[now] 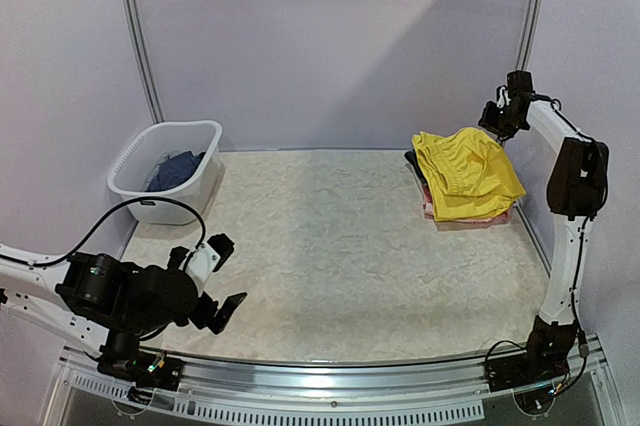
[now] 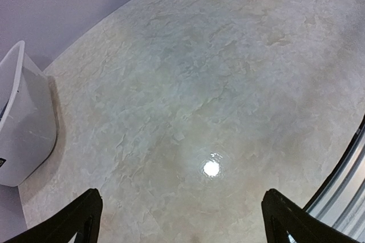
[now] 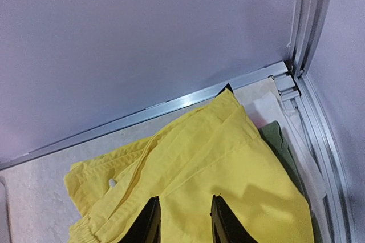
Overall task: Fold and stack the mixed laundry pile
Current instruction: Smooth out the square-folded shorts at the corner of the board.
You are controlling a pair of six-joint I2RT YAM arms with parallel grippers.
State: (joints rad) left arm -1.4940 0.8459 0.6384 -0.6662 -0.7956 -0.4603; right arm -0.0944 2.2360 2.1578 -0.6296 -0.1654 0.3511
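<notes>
Yellow creased shorts (image 3: 217, 157); empty end effectors: right (image 3: 183, 200) slightly agape, left (image 1: 228, 274) wide.

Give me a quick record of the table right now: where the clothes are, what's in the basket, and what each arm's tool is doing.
far right corner: yellow shorts lying on top of a pink garment
far left: basket with a blue garment inside
left tool: open, empty, over the table at its near left
right tool: above the shorts' far edge, jaws slightly apart, no cloth seen between them
</notes>
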